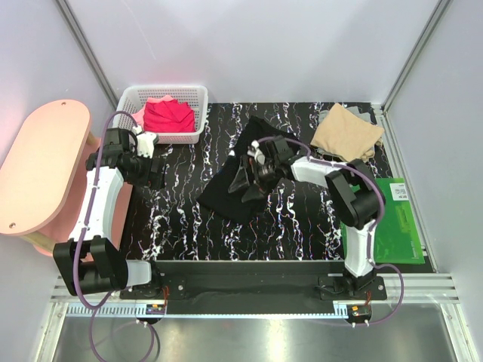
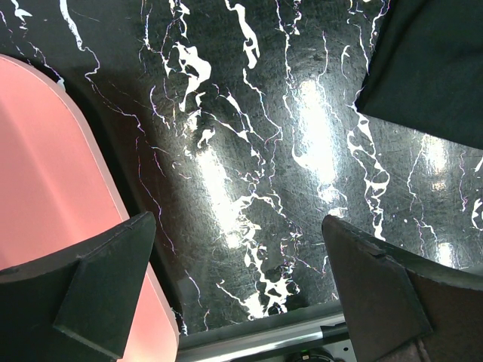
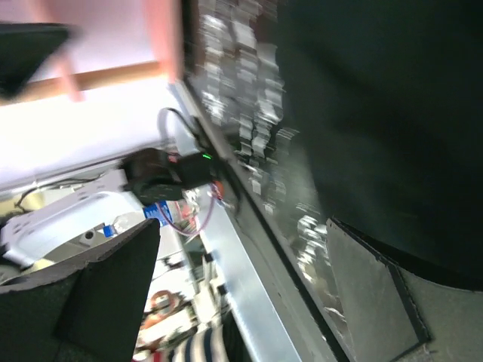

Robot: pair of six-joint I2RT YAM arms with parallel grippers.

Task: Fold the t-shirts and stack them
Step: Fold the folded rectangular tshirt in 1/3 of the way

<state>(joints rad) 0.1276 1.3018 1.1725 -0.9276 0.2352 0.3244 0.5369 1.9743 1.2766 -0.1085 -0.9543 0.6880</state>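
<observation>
Top external | right claw (image 1: 250,176) spread above black t-shirt (image 1: 225,194) | left claw (image 1: 155,172) spread

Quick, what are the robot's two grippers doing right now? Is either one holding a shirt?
Left gripper: open, holding nothing.
Right gripper: open above the black t-shirt, nothing between its fingers.

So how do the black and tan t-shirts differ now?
The black t-shirt lies mid-table, spread fairly flat; the tan t-shirt sits far right, bunched smaller. The right gripper hovers over the black t-shirt, none near the tan t-shirt. Both lie outside the basket.
</observation>
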